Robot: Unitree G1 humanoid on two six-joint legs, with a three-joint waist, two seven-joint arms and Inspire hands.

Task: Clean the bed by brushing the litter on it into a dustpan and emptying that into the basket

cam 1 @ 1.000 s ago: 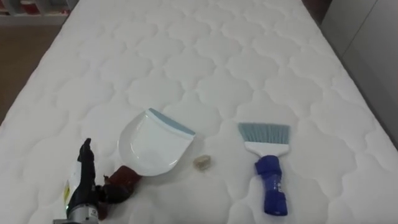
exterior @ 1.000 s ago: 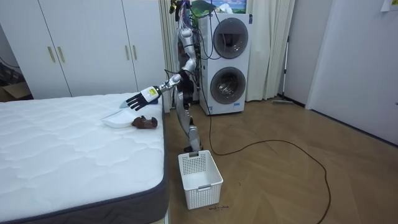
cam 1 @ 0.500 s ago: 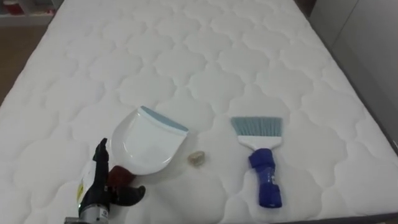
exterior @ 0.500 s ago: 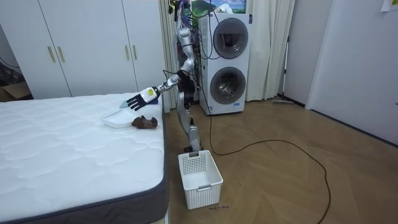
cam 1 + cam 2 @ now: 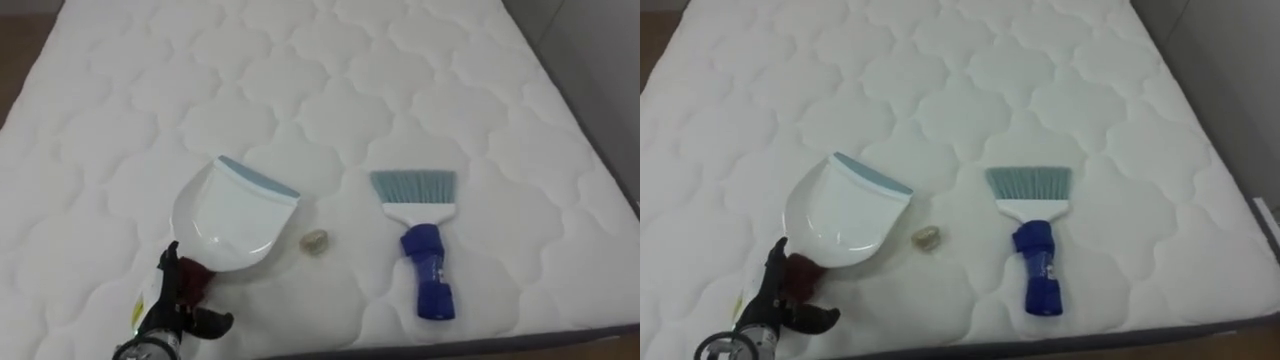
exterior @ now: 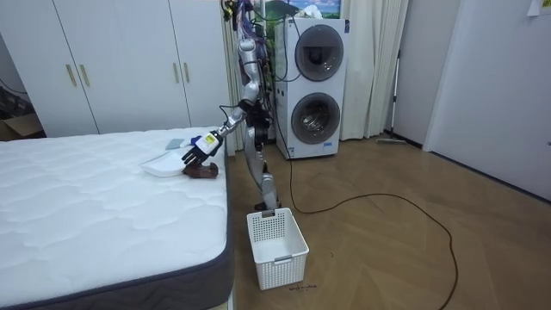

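Plastic is, I judge, the material of the dustpan (image 5: pixel 232 218): light, stiff, a little slippery. It is best taken by its dark red handle (image 5: pixel 196 276), not by the thin bowl. In the left eye view the left hand (image 5: pixel 170 308) is at this handle, with the fingers straight along it and the thumb spread to the side, not closed around it. The long axis of the dustpan runs from the hand away and slightly to the right, with the blue lip at the far end. A small scrap (image 5: pixel 314 241) lies on the bed (image 5: pixel 300 80) to the right of the hand, just beside the pan. Further right, well apart from the hand, lies the brush (image 5: pixel 426 262), with its blue handle toward the robot and its bristles pointing away.

The right eye view gives the same: an open hand, and the handle just beside the fingers.

In the room view the robot stands beside the bed with the hand low over the handle. A white basket (image 6: pixel 277 248) stands lower than the hand, near the robot.
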